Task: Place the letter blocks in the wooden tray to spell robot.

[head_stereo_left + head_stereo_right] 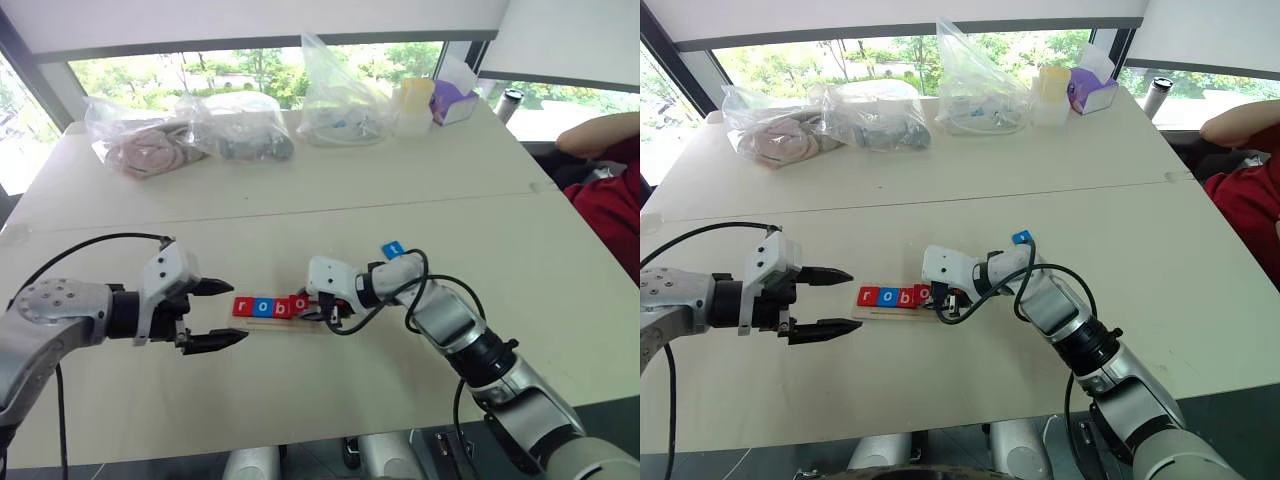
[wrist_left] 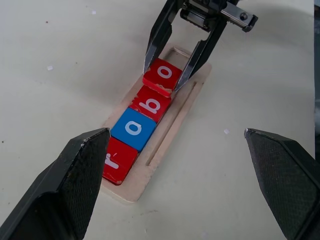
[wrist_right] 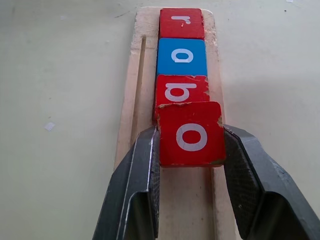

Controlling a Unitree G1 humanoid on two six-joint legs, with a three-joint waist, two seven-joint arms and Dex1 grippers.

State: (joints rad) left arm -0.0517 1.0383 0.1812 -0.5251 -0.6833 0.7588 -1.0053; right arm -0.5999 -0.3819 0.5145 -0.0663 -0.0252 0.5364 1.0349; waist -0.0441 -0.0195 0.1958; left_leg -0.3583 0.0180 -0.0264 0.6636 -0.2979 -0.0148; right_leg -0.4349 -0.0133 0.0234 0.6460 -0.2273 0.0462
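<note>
Between the right gripper's (image 3: 189,145) fingers in its wrist view sits the red second o (image 3: 190,134), clamped over the wooden tray (image 3: 132,90) behind r, o, b and needing lowering flat, while the head view shows the left gripper (image 1: 222,313) spread empty beside the tray and the blue t (image 1: 394,249) waiting just beyond the right wrist.

The wooden tray (image 3: 131,90) holds red r (image 3: 181,22), blue o (image 3: 181,56) and red b (image 3: 182,90) in a row; a second red o (image 3: 190,134) overlaps b's edge. Blue t (image 1: 393,249) lies beyond the tray's empty end.
</note>
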